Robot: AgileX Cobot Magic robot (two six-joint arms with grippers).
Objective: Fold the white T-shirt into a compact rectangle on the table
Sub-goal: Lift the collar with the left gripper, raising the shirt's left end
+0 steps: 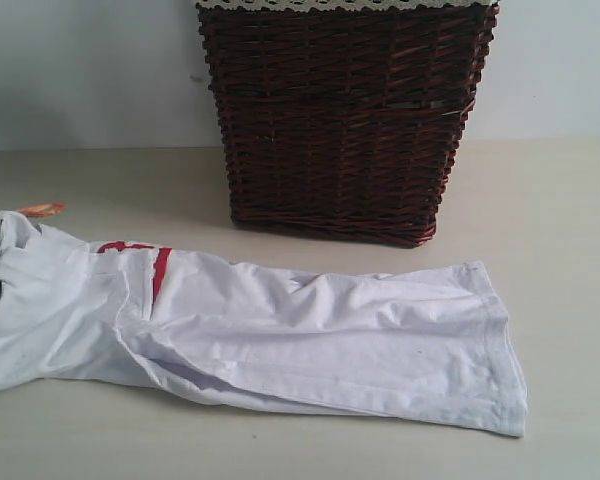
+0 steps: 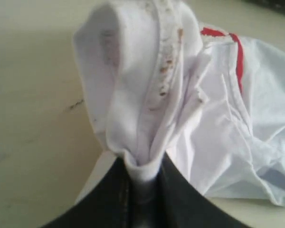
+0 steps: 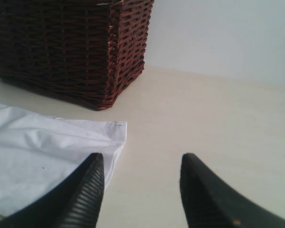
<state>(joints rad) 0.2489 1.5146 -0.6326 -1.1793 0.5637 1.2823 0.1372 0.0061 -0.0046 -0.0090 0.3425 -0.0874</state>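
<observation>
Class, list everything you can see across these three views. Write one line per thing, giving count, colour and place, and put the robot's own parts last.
white T-shirt: one, white with a red band, lying lengthwise on the table in front of the basket
neck tag: one, orange, at the shirt's collar end, far left of the exterior view
basket: one, dark brown wicker with pale trim on the rim, standing on the table behind the shirt
table: one, pale beige, under everything
wall: one, off-white, behind the table
left fingers: two, black, shut on a bunched part of the shirt
right fingers: two, black and ribbed, open and empty, near the shirt's hem corner
</observation>
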